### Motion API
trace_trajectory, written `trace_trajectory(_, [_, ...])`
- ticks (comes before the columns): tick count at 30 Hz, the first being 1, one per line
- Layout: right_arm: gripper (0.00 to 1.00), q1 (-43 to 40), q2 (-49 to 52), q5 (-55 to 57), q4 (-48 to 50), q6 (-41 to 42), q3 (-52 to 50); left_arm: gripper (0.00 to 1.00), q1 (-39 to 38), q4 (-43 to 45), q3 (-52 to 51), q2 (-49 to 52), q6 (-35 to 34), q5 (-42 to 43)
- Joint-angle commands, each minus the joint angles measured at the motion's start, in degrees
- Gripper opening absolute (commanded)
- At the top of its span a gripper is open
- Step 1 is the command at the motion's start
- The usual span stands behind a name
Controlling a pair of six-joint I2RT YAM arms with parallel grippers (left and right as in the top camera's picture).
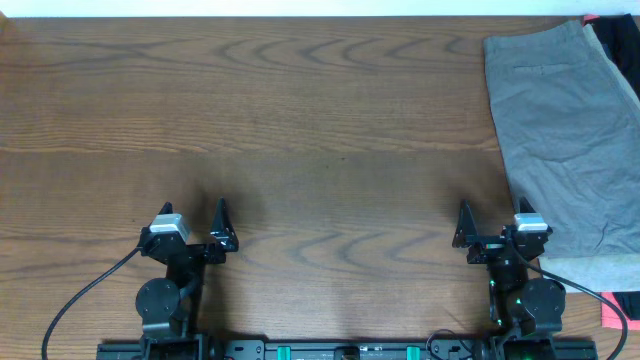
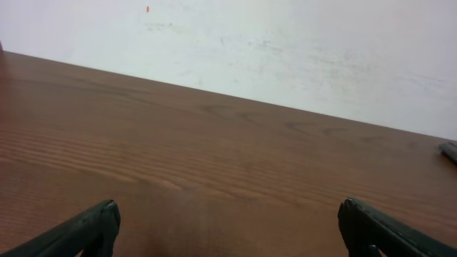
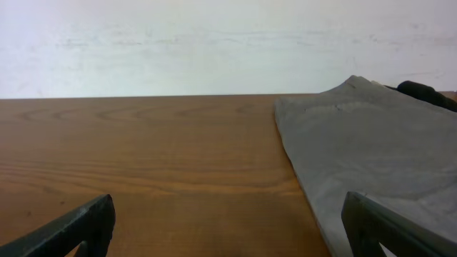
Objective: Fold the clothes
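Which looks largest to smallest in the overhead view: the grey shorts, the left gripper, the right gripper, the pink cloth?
1. grey shorts, by far.
2. left gripper and right gripper: alike, no ranking.
3. pink cloth, though the frame edge cuts it off.

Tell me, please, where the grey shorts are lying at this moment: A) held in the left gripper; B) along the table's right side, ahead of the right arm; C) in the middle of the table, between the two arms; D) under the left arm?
B: in the overhead view the grey shorts lie spread on the right side of the table, just beyond the open right gripper, while the open left gripper holds nothing.
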Motion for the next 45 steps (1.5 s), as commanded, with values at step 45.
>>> trace_trajectory(45, [0.99, 0.7, 4.8, -37.3, 12.7, 32.8, 13.2, 0.98, 0.2, -2.1, -0.9, -0.4, 0.8, 0.6])
